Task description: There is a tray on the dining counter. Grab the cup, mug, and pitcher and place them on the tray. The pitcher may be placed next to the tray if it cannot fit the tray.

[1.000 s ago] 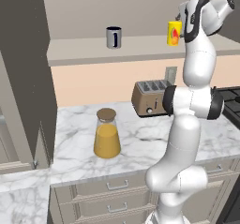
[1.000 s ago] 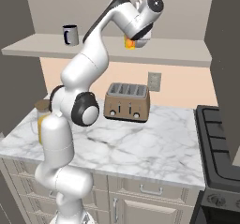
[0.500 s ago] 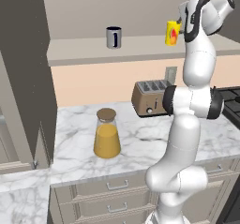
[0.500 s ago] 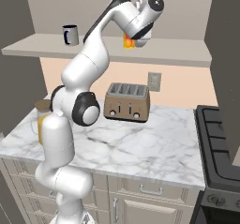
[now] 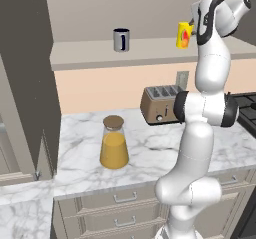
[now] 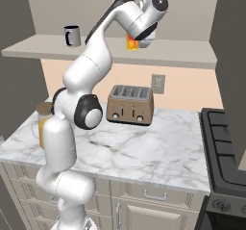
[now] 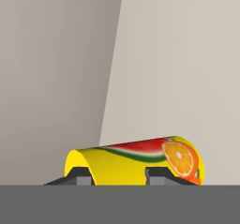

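Note:
The yellow cup [image 5: 184,35] with the fruit picture is near the middle of the high wall shelf [image 5: 85,57], and my gripper [image 5: 190,32] is raised to it and shut on it. In the hand view the cup [image 7: 136,161] lies across the two dark fingertips [image 7: 78,178], which press against it. From the right base view the cup [image 6: 130,42] peeks out under the hand [image 6: 136,37]. The silver-grey mug [image 5: 121,39] stands further left on the same shelf. The pitcher [image 5: 114,145] of orange liquid stands on the marble worktop below. The tray and the dining counter are out of view.
A brown toaster [image 5: 159,105] sits at the back of the worktop [image 6: 158,152] under the shelf, beside a wall socket. A black stove [image 6: 226,142] borders the worktop on the right. A tall dark cabinet [image 5: 25,83] rises at the left.
The fingers have closed from wide open onto the cup. The arm and the cup have hardly shifted.

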Controlling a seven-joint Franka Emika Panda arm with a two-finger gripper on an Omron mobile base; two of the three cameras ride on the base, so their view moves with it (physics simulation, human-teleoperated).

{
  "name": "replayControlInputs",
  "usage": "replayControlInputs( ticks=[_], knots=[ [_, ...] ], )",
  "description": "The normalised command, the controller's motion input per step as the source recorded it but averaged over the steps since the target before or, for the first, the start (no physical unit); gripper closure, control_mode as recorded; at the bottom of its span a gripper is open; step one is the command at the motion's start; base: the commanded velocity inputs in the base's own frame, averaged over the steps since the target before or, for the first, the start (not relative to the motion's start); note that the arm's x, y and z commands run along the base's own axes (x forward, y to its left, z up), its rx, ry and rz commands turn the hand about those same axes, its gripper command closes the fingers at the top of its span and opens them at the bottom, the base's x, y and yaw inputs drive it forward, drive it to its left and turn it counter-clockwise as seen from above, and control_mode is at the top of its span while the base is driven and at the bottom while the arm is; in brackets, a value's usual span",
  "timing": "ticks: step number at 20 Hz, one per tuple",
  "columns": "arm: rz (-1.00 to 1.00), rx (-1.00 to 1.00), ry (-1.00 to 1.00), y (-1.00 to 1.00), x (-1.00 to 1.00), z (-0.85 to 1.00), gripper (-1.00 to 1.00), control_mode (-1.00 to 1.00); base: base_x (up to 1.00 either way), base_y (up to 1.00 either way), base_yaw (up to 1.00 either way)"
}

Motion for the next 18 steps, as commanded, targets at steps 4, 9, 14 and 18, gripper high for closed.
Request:
replayControlInputs(
  ticks=[4, 9, 14, 18],
  knots=[
    [0.0, 0.02, 0.0, 0.0, 0.0, 0.0, 1.0, -1.0, 0.0, 0.0, 0.0],
    [0.0, 0.06, -0.04, -0.03, 0.0, 0.0, 1.0, -1.0, 0.0, 0.0, 0.0],
    [0.0, 0.09, -0.09, -0.11, -0.03, 0.0, 1.0, -1.0, 0.0, 0.0, 0.0],
    [-0.01, 0.08, -0.13, -0.19, -0.03, 0.0, 1.0, -1.0, 0.0, 0.0, 0.0]
  ],
)
